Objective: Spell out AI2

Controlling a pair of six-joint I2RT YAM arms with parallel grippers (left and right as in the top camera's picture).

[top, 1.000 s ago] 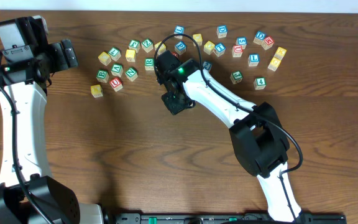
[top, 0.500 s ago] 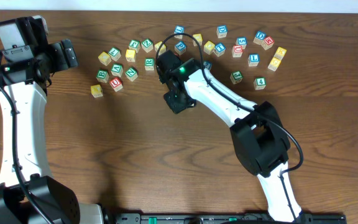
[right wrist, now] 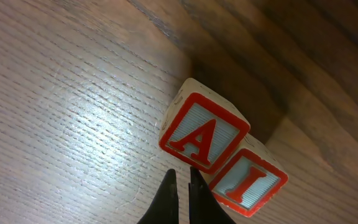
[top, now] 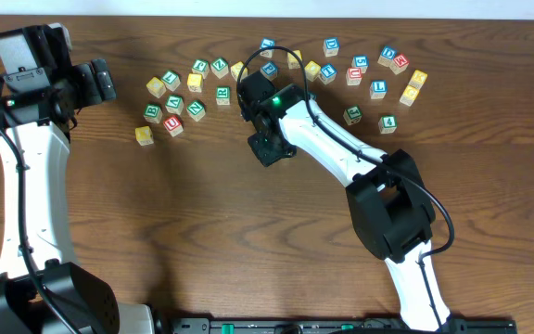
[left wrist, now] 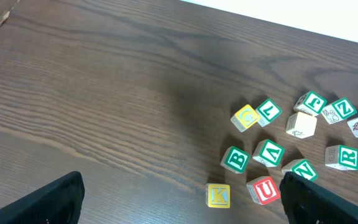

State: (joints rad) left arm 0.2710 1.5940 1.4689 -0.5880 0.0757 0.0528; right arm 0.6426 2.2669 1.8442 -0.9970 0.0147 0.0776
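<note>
Red-framed A block (right wrist: pixel 204 134) and I block (right wrist: pixel 248 182) lie side by side, touching, on the brown wooden surface (right wrist: pixel 73 93).
The right pincer (right wrist: pixel 182 186) hangs just beside the A block with its tips drawn together on nothing; from overhead it sits mid-surface and hides both blocks; the left pincer (left wrist: pixel 180 186) is spread wide apart and empty, well away at the far left; the other letter blocks (top: pixel 174 105) lie scattered along the far side of the surface.

Dark wood table (top: pixel 156 232), letter blocks (top: pixel 196 109) scattered toward its far edge, A block (right wrist: pixel 204 134) touching I block (right wrist: pixel 248 182)
</note>
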